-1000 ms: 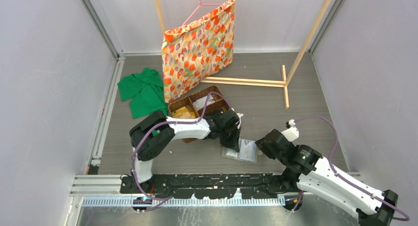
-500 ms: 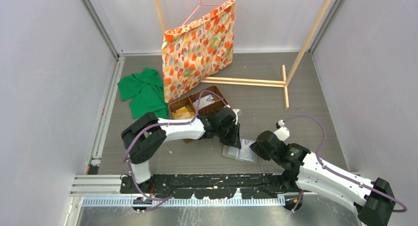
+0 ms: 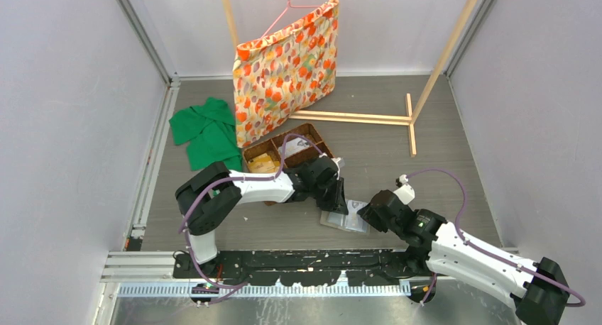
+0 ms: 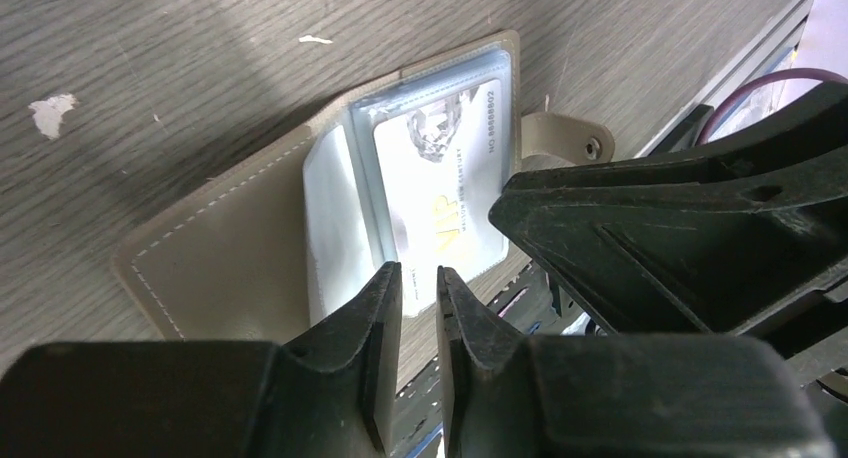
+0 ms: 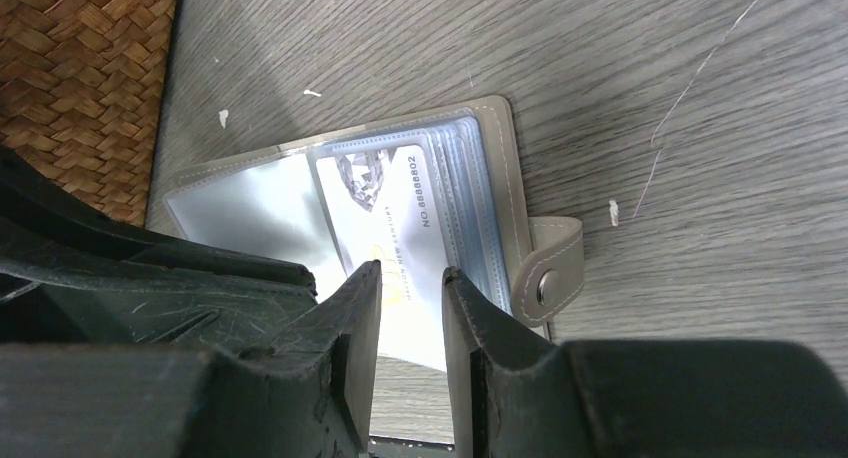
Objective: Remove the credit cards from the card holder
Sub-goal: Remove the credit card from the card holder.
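The card holder (image 3: 355,221) lies open and flat on the table between the two arms. In the left wrist view it shows a pale panel (image 4: 230,248) and clear sleeves holding a whitish credit card (image 4: 440,188) marked VIP. The same card (image 5: 385,203) shows in the right wrist view, in the sleeves beside the holder's snap strap (image 5: 548,268). My left gripper (image 3: 339,203) hangs just over the holder's near edge (image 4: 419,278), its jaws almost together and empty. My right gripper (image 3: 366,214) is over the card (image 5: 412,278), with a narrow gap and nothing between its jaws.
A brown wicker divided basket (image 3: 284,151) stands just behind the left gripper and shows in the right wrist view (image 5: 80,78). A green cloth (image 3: 207,132) lies at the left. A patterned bag (image 3: 287,69) hangs on a wooden rack (image 3: 355,117) at the back.
My right arm has moved down, lowering its gripper at the holder's right side. My left gripper has shifted slightly and stays at the holder.
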{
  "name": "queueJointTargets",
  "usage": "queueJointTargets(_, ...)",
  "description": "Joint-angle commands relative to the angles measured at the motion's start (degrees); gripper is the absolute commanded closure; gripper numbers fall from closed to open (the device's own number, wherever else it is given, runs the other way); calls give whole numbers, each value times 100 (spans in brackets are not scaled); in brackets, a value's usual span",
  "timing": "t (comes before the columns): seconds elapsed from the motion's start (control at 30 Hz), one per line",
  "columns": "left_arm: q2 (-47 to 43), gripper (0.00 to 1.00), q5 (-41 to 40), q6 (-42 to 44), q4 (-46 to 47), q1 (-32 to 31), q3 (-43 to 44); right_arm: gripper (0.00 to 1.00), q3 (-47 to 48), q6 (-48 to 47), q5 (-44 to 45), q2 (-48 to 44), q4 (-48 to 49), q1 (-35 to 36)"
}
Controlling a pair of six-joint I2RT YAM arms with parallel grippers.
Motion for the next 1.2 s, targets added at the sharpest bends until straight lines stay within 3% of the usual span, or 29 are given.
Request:
queueJointTargets(0.0,96,79,-25,-118,313,71,-95,66,15,-21,27,89,242,7)
queueJointTargets(0.37,116,67,64,-222,601,165,-287,66,-202,51,-56,270,483,9)
queueJointTargets(0.63,157,69,107,-273,778,211,-416,67,-333,130,-183,494,819,3)
queueJointTargets(0.93,267,83,206,-398,1025,247,-556,67,-381,193,-176,405,746,8)
queueJointTargets(1.07,270,99,197,-427,1045,255,-584,67,-378,206,-140,333,634,6)
queueJointTargets(1.17,240,99,190,-427,1050,272,-627,67,-401,237,-103,276,551,9)
